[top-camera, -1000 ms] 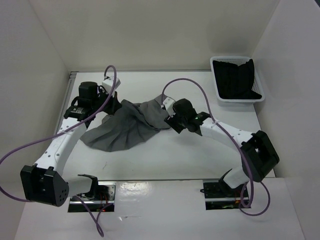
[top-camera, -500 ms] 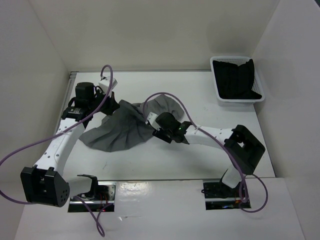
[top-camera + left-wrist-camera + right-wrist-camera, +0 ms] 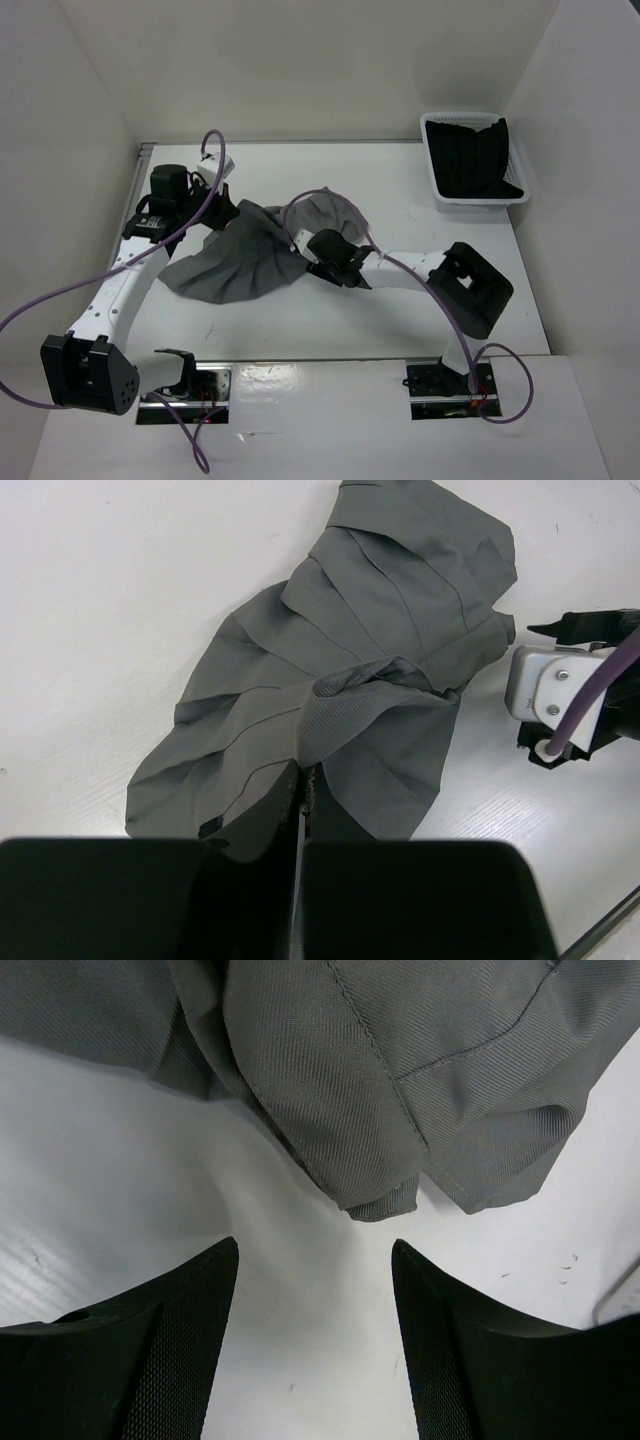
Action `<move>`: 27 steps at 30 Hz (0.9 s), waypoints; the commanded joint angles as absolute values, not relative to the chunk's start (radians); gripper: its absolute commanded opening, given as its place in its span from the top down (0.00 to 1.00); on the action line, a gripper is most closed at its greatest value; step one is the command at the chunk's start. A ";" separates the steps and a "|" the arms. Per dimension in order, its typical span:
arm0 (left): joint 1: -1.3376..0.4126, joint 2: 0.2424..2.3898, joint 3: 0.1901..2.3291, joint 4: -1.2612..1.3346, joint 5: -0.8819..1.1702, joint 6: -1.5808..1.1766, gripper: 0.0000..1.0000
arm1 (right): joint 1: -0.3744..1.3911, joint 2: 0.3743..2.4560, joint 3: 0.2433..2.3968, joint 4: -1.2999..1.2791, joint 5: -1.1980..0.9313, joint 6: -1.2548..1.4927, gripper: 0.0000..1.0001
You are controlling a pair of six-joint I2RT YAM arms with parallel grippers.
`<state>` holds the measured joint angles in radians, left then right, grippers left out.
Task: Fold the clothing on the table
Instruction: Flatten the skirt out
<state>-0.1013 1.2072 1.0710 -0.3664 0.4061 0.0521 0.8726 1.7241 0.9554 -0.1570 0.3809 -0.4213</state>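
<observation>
The top external camera sat high above and behind the arm bases. It faced down and forward so that the whole desk [image 3: 430, 215] lay in view, with the left arm at the left. The left wrist camera looked from behind the left end effector [image 3: 303, 785], down onto the skirt [image 3: 380, 640] from some height, and caught the right arm [image 3: 545, 685] at its right edge. The right wrist camera sat much nearer the desk, looking down through the right end effector [image 3: 312, 1250] at the skirt's edge. All three views shared the skirt and the desk beside it.
</observation>
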 commanded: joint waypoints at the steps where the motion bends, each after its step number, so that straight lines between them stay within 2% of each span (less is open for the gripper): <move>1: -0.097 1.177 1.063 -0.328 0.437 0.066 1.00 | 0.873 1.756 0.973 -0.065 0.431 -0.436 0.32; 21: -0.097 1.167 1.063 -0.328 0.446 0.066 1.00 | 0.873 1.825 1.031 0.012 0.480 -0.436 0.32; 23: -0.097 1.167 1.054 -0.328 0.446 0.066 1.00 | 0.873 1.825 1.031 0.023 0.489 -0.436 0.40; 27: -0.097 1.167 1.054 -0.328 0.446 0.066 1.00 | 0.873 1.835 1.052 0.023 0.498 -0.436 0.63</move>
<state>-0.1013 1.1950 1.0615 -0.3660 0.4114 0.0521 0.8726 1.8275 0.9985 -0.0433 0.4667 -0.4450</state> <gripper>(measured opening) 0.011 0.426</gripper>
